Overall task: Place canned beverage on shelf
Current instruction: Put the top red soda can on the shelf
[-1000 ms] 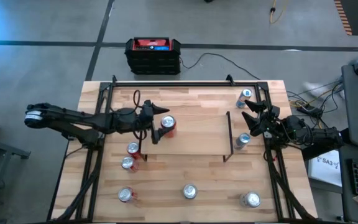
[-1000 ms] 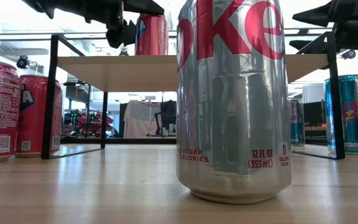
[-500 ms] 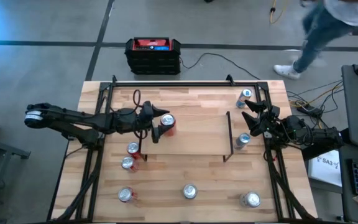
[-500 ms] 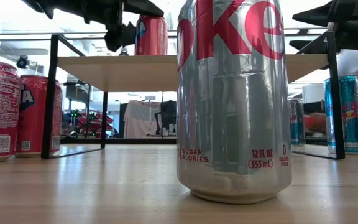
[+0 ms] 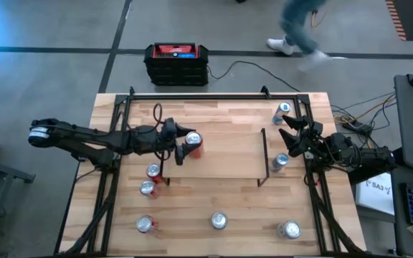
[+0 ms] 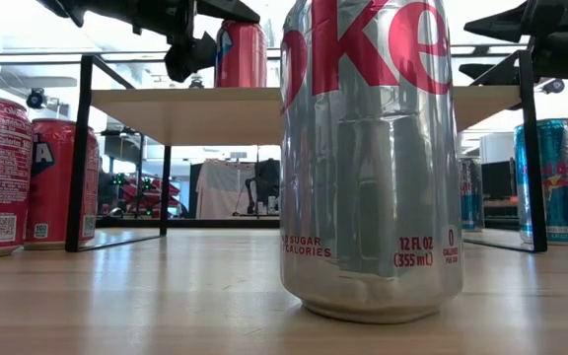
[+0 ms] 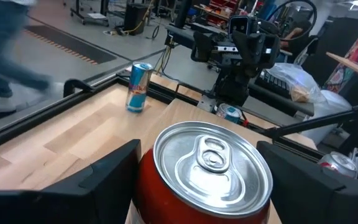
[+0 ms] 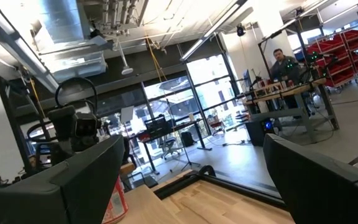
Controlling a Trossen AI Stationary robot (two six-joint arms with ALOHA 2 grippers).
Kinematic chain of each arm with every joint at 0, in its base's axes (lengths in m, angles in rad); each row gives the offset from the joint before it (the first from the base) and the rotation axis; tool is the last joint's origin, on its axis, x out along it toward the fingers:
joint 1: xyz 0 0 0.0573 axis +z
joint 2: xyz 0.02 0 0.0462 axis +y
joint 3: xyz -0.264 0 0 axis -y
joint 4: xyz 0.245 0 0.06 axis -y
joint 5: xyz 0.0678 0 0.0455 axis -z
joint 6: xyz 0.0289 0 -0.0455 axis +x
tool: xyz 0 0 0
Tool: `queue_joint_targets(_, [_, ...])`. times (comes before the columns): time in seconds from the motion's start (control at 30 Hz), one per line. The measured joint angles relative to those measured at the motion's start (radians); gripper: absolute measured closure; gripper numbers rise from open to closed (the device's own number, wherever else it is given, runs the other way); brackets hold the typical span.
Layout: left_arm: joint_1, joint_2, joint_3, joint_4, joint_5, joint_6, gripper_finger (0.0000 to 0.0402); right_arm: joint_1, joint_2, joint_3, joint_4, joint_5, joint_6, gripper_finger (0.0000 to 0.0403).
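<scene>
Holding: my left gripper (image 5: 185, 145) is reaching over the left end of the shelf (image 5: 228, 154), its fingers (image 7: 110, 171) standing either side of the red can (image 5: 193, 142).
Grip: the fingers are sitting close beside the can's wall in my left wrist view, but I am not seeing whether they are pressing on it, so I cannot tell if the can is clamped.
Can: the red can (image 7: 207, 174) is standing upright on the shelf board near its left edge, lid up, directly between my left fingers.
Shelf: the shelf (image 6: 264, 108) is resting on thin black legs in the middle of the table (image 5: 214, 115), the can showing above the board in the low view.
Right: my right gripper (image 5: 290, 134) is hanging by the shelf's right end with its fingers (image 8: 73, 180) spread wide and gripping nothing.
Other cans: a silver can (image 6: 368, 158) is filling the low view; red cans (image 5: 150, 179) are standing left of the shelf, a blue one (image 5: 281, 162) right.
</scene>
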Motion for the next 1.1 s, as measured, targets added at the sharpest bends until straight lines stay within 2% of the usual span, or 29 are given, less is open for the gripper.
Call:
queue_joint_targets(0.23, [-0.029, 0.000, 0.000, -0.002, -0.031, -0.068, 0.0113, 0.000, 0.000, 0.000, 0.000, 0.000, -0.001, 0.0033])
queue_joint_targets(0.5, [-0.069, 0.000, 0.001, -0.011, -0.101, -0.052, 0.0113, 0.000, 0.000, 0.000, 0.000, 0.000, -0.001, 0.0033])
queue_joint_targets(0.6, [-0.084, 0.000, 0.025, -0.064, -0.145, -0.055, 0.0114, 0.000, 0.000, 0.000, 0.000, 0.000, 0.000, 0.0033])
queue_joint_targets(0.73, [-0.111, 0.023, 0.124, -0.258, -0.254, -0.087, 0.0114, 0.000, 0.000, 0.000, 0.000, 0.000, 0.000, 0.0033])
queue_joint_targets(0.87, [-0.147, 0.097, 0.245, -0.423, -0.399, -0.133, 0.0114, 0.000, 0.000, 0.000, 0.000, 0.000, 0.000, 0.0033])
queue_joint_targets(0.97, [-0.167, 0.167, 0.315, -0.485, -0.500, -0.195, 0.0114, 0.000, 0.000, 0.000, 0.000, 0.000, 0.000, 0.0033])
queue_joint_targets(1.1, [-0.183, 0.240, 0.354, -0.490, -0.611, -0.297, 0.0114, 0.000, 0.000, 0.000, 0.000, 0.000, -0.001, 0.0033])
